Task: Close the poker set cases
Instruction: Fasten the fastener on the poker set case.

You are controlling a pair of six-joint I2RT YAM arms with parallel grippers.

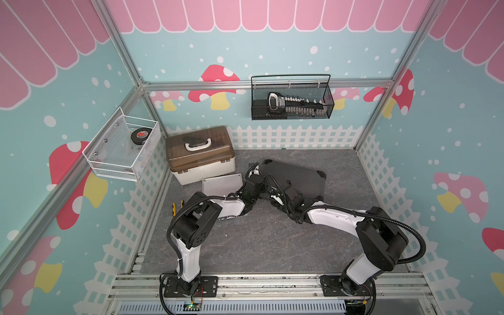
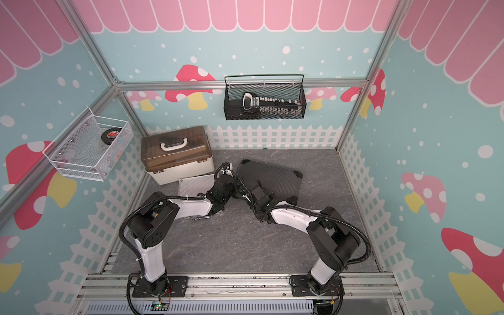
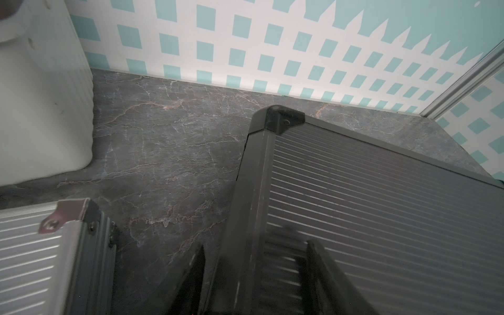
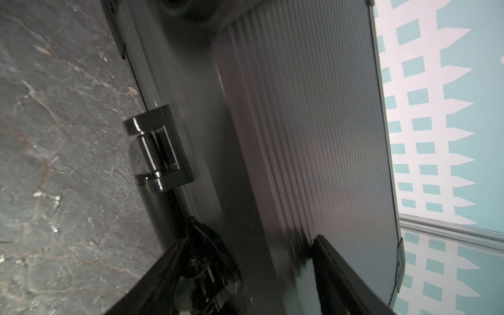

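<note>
The dark grey poker case (image 1: 300,174) lies flat mid-table with its lid down, also seen in a top view (image 2: 275,174). The small silver case (image 1: 222,183) lies to its left, lid down too. My left gripper (image 3: 256,259) is open astride the dark case's left edge, one finger (image 3: 317,261) over the ribbed lid and the other beside the side wall. My right gripper (image 4: 253,259) is open astride the front edge, just past the handle's chrome mount (image 4: 158,147), with one finger (image 4: 335,272) over the lid. Its view is blurred.
A tall cream box with a brown lid (image 1: 200,155) stands at the back left, close behind the silver case. A white wire basket (image 1: 120,147) hangs on the left wall and a black mesh basket (image 1: 291,98) on the back wall. Yellow-black tools (image 1: 177,206) lie by the left arm.
</note>
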